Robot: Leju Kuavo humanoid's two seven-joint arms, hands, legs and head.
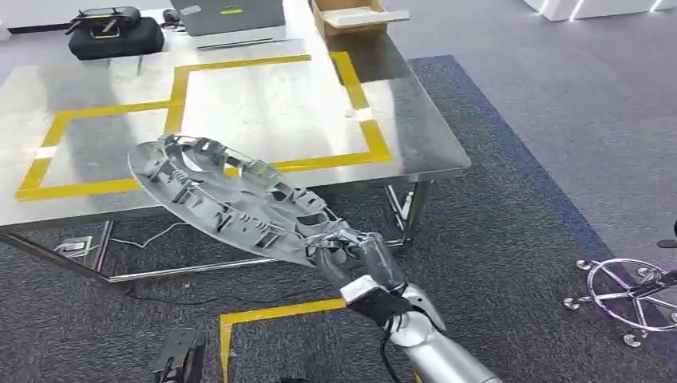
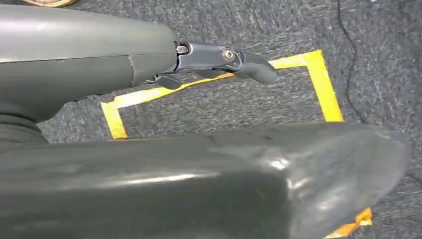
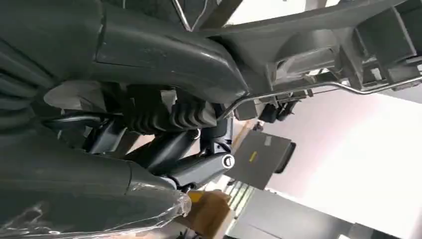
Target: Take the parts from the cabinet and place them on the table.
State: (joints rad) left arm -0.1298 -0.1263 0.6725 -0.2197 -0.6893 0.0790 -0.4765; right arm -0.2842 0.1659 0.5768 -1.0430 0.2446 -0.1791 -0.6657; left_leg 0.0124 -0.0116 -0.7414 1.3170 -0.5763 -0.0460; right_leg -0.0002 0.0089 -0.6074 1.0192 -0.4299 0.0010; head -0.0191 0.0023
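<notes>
A large round grey plastic part, a ribbed wheel-cover shape, hangs tilted over the front edge of the steel table. My right hand grips it by its near rim, the silver arm rising from the bottom of the head view. In the right wrist view the same part with its wire ring lies against my right hand, whose fingers curl around the rim. My left hand hangs above the carpet, holding nothing, its fingers apart.
Yellow tape marks rectangles on the tabletop. At the table's far edge lie a black case, a large grey case and a cardboard box. Yellow tape marks the carpet by my feet; a chrome chair base stands at right.
</notes>
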